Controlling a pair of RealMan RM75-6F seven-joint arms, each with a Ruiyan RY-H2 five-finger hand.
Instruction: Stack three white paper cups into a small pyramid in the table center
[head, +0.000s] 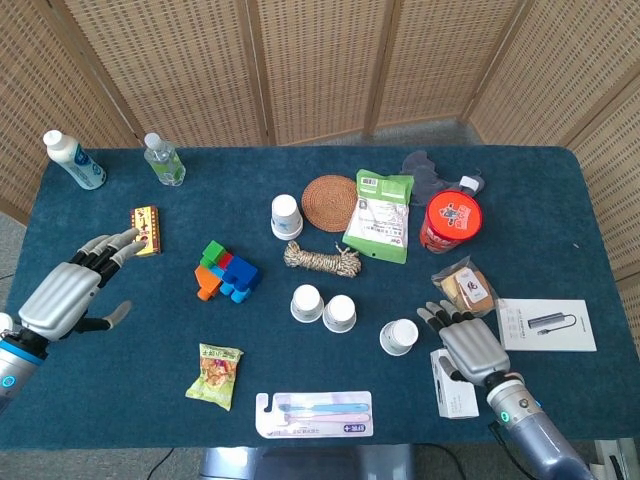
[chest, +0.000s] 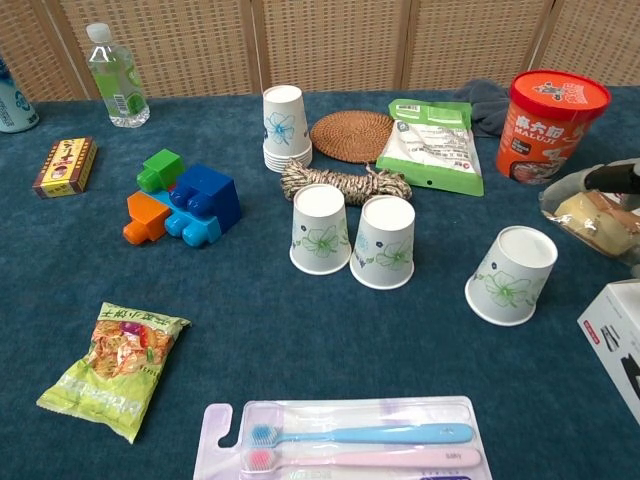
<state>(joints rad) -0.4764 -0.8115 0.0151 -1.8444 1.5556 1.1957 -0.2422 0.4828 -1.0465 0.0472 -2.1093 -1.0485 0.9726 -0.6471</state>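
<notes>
Two white paper cups with a green flower print stand mouth-down side by side at the table's middle, the left one (head: 307, 303) (chest: 320, 230) touching the right one (head: 340, 313) (chest: 385, 242). A third cup (head: 400, 336) (chest: 512, 275) stands alone to their right. My right hand (head: 465, 345) hovers just right of that cup, fingers spread, holding nothing; in the chest view only a fingertip (chest: 610, 178) shows at the right edge. My left hand (head: 70, 285) is open far off at the table's left edge.
A stack of spare cups (head: 286, 216) stands behind a coil of rope (head: 322, 259). A white box (head: 455, 385) lies under my right hand, with a snack packet (head: 466, 287) behind it. Toy blocks (head: 226, 272), a crisp bag (head: 216, 375) and a toothbrush pack (head: 314, 414) lie left and front.
</notes>
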